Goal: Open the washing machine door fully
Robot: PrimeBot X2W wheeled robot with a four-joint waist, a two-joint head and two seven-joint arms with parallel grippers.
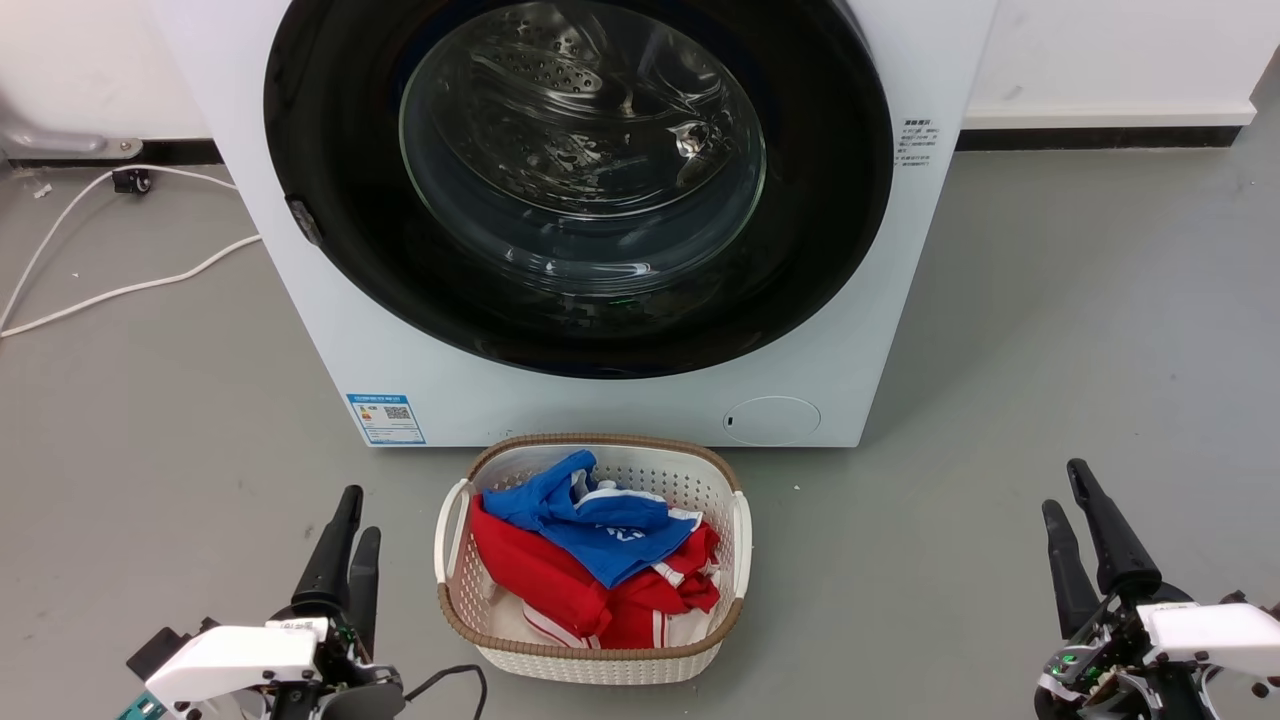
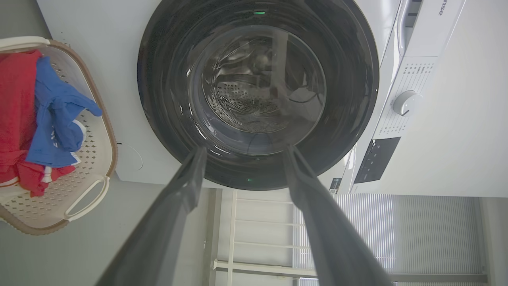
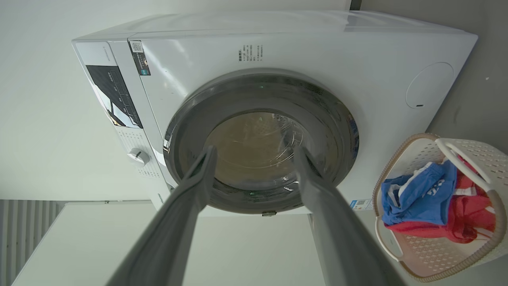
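You have both pincers up in the air above the grey floor, fingers pointing toward the washer (image 1: 370, 360). The left pincer (image 1: 358, 512) holds nothing. In its wrist view its two dark fingers (image 2: 190, 178) stand spread with a clear gap between them. The right pincer (image 1: 1062, 487) is also empty, and its fingers (image 3: 198, 178) are likewise spread.

The door (image 1: 583, 150), a round glossy black ring around a clear glass bowl, lies shut and flush against the washer's white front. It sits ahead of both pincers and between them, well apart from either, with neither touching it. Each wrist view frames the door (image 2: 258, 91) just past that pincer's fingertips, and the steel drum shows through the glass.

A white basket (image 1: 600, 438) with a brown rim stands on the floor between the pincers, nearer the left one, just in front of the washer. A blue garment (image 1: 590, 525) lies on top of a red garment (image 1: 560, 590) inside it. A white cable (image 1: 120, 290) trails over the floor ahead of the left pincer, on its outer side.
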